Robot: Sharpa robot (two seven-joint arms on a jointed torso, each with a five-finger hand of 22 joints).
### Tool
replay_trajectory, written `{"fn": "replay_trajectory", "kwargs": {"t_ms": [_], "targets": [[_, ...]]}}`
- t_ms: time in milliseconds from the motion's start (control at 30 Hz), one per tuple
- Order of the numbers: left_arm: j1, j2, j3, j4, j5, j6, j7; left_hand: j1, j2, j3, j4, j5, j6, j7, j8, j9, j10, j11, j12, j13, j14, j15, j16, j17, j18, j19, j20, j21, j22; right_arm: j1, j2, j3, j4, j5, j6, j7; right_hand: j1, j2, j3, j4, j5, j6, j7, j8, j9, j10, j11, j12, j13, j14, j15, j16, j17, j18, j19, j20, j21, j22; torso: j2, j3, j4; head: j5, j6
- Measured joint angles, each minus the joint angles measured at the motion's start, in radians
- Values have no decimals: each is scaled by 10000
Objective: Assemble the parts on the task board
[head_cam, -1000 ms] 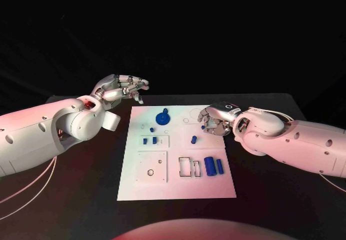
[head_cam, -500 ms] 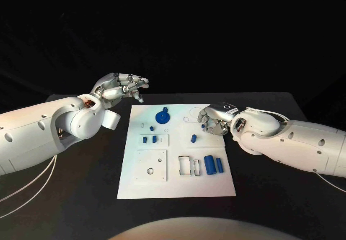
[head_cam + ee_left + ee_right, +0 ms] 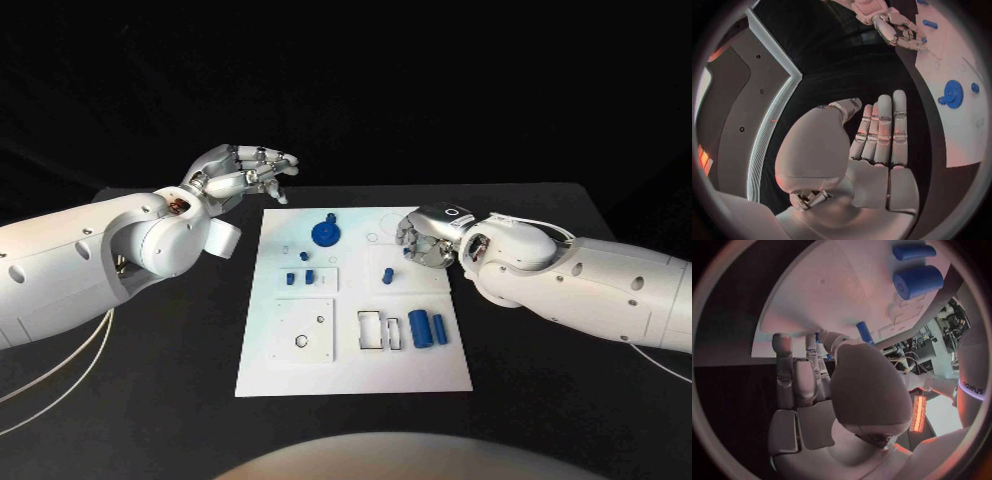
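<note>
beside task board (image 3: 353,375), right hand (image 3: 430,238)

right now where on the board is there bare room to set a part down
The near strip of the task board, below the square plate and two blue cylinders, is bare. The far right corner by the right hand is tight. The far left part, around the blue gear and small pegs, is crowded.

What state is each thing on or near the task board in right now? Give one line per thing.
Task board: flat on the table.
Blue gear: on the board, untouched.
Two blue cylinders: lying side by side.
Left hand: off the board, fingers holding nothing.
Right hand: over the board's edge, contents unclear.
</note>
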Motion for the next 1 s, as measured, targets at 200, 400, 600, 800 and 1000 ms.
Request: {"fn": "replay_trajectory", "kwargs": {"t_ms": [200,400,600,800,1000], "targets": [[0,-12,0,22,-38,0,-16,0,0,0,0,0,0,0,0,-1,-37,-37,0,0,-37,37,0,-9,0,0,0,0,-9,-21,35,23,-19,-100,16,-62,-40,152,304,-304,-24,127,-55,189,103,297,-126,8,12,93,-93,52,107,0,157,-87,220,239,3,-1,0,1,-31],[0,-22,0,62,-192,11,-51,0,0,-29,-29,0,0,0,50,3,-137,3,0,-15,-37,36,0,-9,-1,0,0,-47,-43,-25,75,46,-21,-270,138,-136,-12,254,706,-706,-15,165,-55,235,194,420,-145,-20,13,93,-94,52,24,1,118,-125,220,336,1,-9,-1,2,-71],[1,-22,0,73,-342,30,-89,0,0,-29,-29,0,-38,38,57,11,-180,34,0,-26,-37,36,0,-19,-1,36,36,-85,-58,-21,113,54,-17,-476,261,-199,-107,374,831,-833,-3,215,-28,235,231,463,-173,-164,15,37,-149,-144,-207,0,-32,-190,93,306,-10,-11,-13,-5,-99],[2,-21,0,51,-432,52,-124,0,0,-29,-29,0,-37,38,57,10,-252,35,0,-41,-37,36,0,-19,-1,36,36,-85,-79,-16,116,57,25,-675,355,-265,-266,529,1081,-973,-7,248,-28,234,289,301,33,-426,-4,-146,-37,-393,-573,1,-260,-68,-186,242,-12,-8,-12,-20,-112],[2,-22,0,49,-484,90,-158,0,0,-28,-29,0,-37,37,57,9,-323,34,0,-41,-73,73,-38,-28,-2,36,36,-125,-96,-20,108,54,91,-852,419,-340,-465,664,1647,-1118,-26,680,-106,102,311,153,85,-626,-60,-234,-22,-472,-710,1,-367,-33,-164,395,-12,-8,-7,-23,-125]]}}
